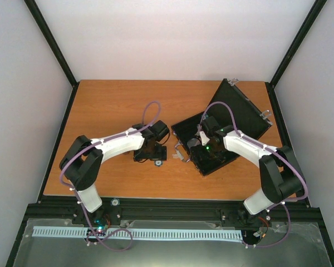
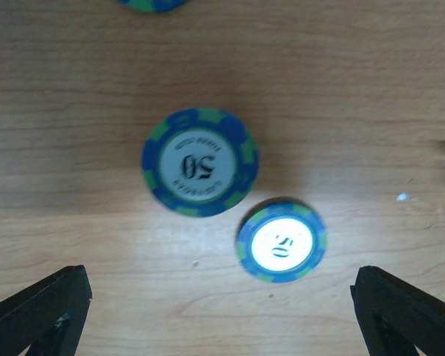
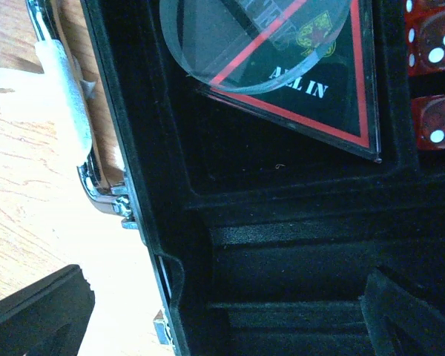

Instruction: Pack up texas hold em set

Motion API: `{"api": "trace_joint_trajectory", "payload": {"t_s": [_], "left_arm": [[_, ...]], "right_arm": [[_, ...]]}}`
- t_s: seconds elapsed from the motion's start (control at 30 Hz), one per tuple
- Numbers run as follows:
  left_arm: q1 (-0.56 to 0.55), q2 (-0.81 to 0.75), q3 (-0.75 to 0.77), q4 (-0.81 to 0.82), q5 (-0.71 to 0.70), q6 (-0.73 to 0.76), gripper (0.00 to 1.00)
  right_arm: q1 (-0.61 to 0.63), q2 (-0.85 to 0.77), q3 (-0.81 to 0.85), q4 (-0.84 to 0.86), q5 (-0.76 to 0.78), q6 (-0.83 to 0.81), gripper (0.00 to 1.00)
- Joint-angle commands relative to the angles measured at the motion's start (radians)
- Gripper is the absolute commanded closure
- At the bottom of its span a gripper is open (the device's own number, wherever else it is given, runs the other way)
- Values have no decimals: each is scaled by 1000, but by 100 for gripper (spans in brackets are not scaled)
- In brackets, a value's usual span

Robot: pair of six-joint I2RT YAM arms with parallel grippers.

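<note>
Wood tabletop w/ white walls round it; L claw & R claw both spread wide.

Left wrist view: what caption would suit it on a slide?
The open left hand hovers over two blue-and-green 50 chips, the upper chip and the lower chip, on the wooden table.

Your two arms are the same build: left arm and right arm both have white shells w/ chunky black joints, and a thin purple cable runs along each one. Small white bits on the links are prob cable clips, too tiny to say. Green light near the right wrist. Up close the fingers are matte black, wedge-shaped.
</note>
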State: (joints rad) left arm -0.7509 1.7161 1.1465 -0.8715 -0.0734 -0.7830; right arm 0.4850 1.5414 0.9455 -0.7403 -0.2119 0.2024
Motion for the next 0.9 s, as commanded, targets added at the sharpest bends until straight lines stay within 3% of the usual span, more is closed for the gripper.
{"api": "trace_joint_trajectory", "payload": {"t_s": [0.0,0.23,0.5,0.67,0.87], "left_arm": [[-21,54,81,33,33,-60,0],[-28,106,33,113,88,-148,0],[-33,155,34,115,91,-150,2],[-34,195,37,123,97,-151,13],[-38,202,0,132,103,-157,18]], "right_arm": [[-3,13,18,11,28,-13,0],[-13,13,8,11,32,-21,0],[-21,14,-27,27,22,-27,0],[-23,20,-39,38,17,-27,0],[-25,8,-56,47,9,-30,0]]}}
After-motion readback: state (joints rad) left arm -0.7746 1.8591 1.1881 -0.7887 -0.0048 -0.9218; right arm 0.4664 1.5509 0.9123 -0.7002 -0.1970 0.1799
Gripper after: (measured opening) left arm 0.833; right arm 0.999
